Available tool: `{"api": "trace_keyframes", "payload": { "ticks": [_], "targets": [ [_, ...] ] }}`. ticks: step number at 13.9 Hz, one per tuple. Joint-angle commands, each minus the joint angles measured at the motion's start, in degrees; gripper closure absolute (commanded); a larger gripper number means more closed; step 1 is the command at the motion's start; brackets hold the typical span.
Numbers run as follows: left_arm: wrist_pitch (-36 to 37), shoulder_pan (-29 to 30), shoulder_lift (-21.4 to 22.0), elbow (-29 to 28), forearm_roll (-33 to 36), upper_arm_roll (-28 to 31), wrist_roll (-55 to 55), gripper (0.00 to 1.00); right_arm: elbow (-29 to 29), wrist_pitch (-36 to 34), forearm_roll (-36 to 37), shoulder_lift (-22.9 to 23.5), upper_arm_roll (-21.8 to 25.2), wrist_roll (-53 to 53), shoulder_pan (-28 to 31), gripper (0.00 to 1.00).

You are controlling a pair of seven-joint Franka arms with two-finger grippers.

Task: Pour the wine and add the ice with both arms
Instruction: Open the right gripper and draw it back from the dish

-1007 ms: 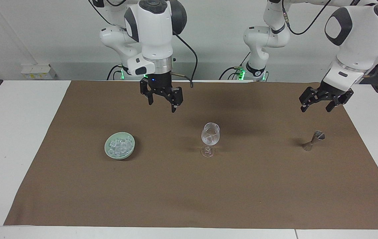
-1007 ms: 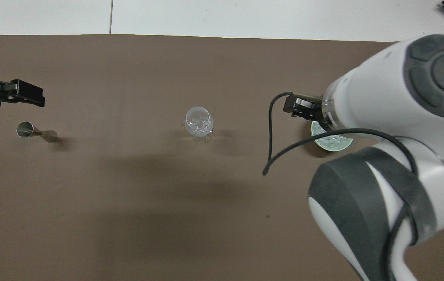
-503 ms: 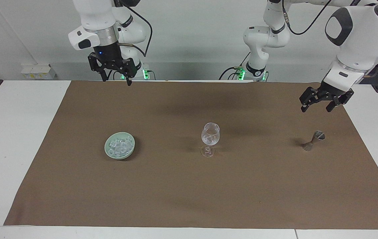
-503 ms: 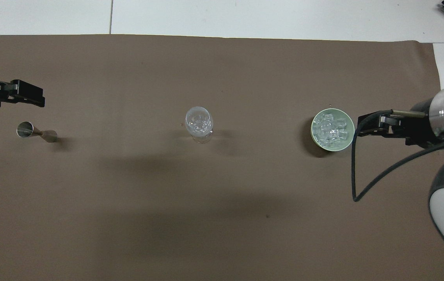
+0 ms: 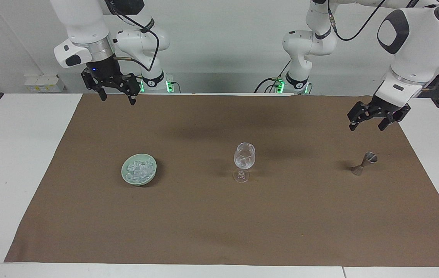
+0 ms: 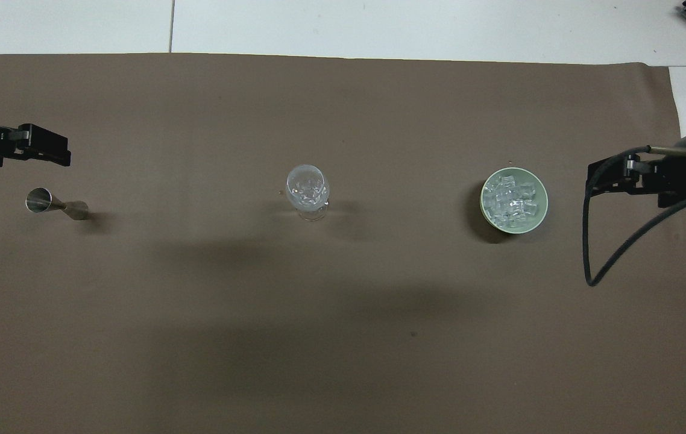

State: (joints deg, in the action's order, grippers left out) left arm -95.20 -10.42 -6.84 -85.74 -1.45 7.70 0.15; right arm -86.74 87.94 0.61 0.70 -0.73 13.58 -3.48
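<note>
The ice [image 5: 139, 170] is sitting heaped in a pale green bowl [image 5: 127, 178] on the brown cloth [image 5: 219, 216], toward the right arm's end of the table [image 5: 7, 154], and more ice is showing inside the wine glass [image 5: 244, 160], which is standing upright mid-cloth, well apart from the bowl. Over at the left arm's end, a small metal jigger [image 5: 363, 163] is standing on the cloth, its open cup glinting, roughly in line with the glass and the bowl. Up in the air now: the right tool [image 5: 115, 94] is hanging high over the cloth, near the bowl but well above it, its fingers spread wide and gripping nothing. The left tool [image 5: 370, 123] is hovering over the cloth close to the jigger without touching it, fingers likewise standing apart and empty. In the overhead view the right tool [image 6: 605, 178] is poking in just beside the bowl [image 6: 541, 184] from the cloth's edge, and the left tool [image 6: 47, 147] is showing above the jigger [image 6: 53, 204].
</note>
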Motion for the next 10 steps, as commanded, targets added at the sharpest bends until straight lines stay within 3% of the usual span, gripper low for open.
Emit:
{"api": "trace_keyframes", "payload": {
  "ticks": [1, 10],
  "targets": [
    [0.81, -0.04, -0.19, 0.4, 0.22, 0.48, 0.65, 0.0, 1.57, -0.49, -0.7, 0.88, -0.77, -2.07, 1.46, 0.0],
    [0.46, 1.63, -0.11, 0.49, 0.22, 0.57, 0.82, 0.0, -2.46, 0.65, -1.58, -0.96, 3.1, -1.63, -1.35, 0.0]
  ]
}}
